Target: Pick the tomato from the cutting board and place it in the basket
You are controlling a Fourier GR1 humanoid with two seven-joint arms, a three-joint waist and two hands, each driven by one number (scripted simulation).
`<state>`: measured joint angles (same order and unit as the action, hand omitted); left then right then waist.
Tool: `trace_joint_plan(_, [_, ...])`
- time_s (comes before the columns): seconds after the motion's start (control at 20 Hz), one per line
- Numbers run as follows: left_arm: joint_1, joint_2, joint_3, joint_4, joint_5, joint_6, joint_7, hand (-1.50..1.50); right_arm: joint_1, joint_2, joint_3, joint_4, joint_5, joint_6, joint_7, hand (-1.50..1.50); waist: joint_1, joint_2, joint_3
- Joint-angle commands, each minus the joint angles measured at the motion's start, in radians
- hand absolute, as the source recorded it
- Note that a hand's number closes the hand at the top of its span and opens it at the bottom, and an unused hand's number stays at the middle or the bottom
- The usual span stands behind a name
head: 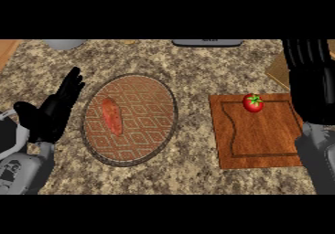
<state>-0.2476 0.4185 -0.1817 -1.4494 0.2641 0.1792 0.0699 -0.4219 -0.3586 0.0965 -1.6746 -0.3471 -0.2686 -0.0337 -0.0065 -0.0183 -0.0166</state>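
Tomato [252,103] sits on cutting board [258,137], apart from basket [153,137].

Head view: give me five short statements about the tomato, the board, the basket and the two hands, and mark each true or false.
1. The red tomato with a green stalk lies on the brown wooden cutting board. True.
2. The round woven basket holds nothing. False: an elongated orange vegetable lies in it.
3. The black right hand is curled round the tomato. False: its fingers are straight, beside the board, and the tomato lies free.
4. The basket sits to the left of the cutting board. True.
5. The black left hand rests inside the basket. False: it is open, to the left of the basket.
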Motion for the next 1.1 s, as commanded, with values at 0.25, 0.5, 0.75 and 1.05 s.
trace_joint_plan(0.25, [0.009,0.054,0.075,0.055,0.009,-0.006,0.047,0.0,-0.102,-0.19,-0.315,0.391,-0.285,0.405,-0.122,1.5,0.064,0.055,0.025])
trace_joint_plan(0.5, [-0.025,0.011,0.036,0.067,0.02,-0.009,0.118,0.0,-0.066,-0.208,0.077,0.358,0.25,0.44,-0.388,-1.5,0.065,0.04,0.019])
trace_joint_plan(0.75, [0.062,0.042,0.084,0.046,0.03,-0.05,0.1,0.0,-0.261,0.02,0.111,0.54,0.359,0.209,-0.31,-1.5,0.037,0.021,0.017])
trace_joint_plan(1.05, [0.031,0.054,0.117,0.092,0.038,-0.067,0.109,0.0,-0.449,-0.144,0.103,0.478,0.308,0.394,0.186,-1.5,0.021,0.015,0.014])
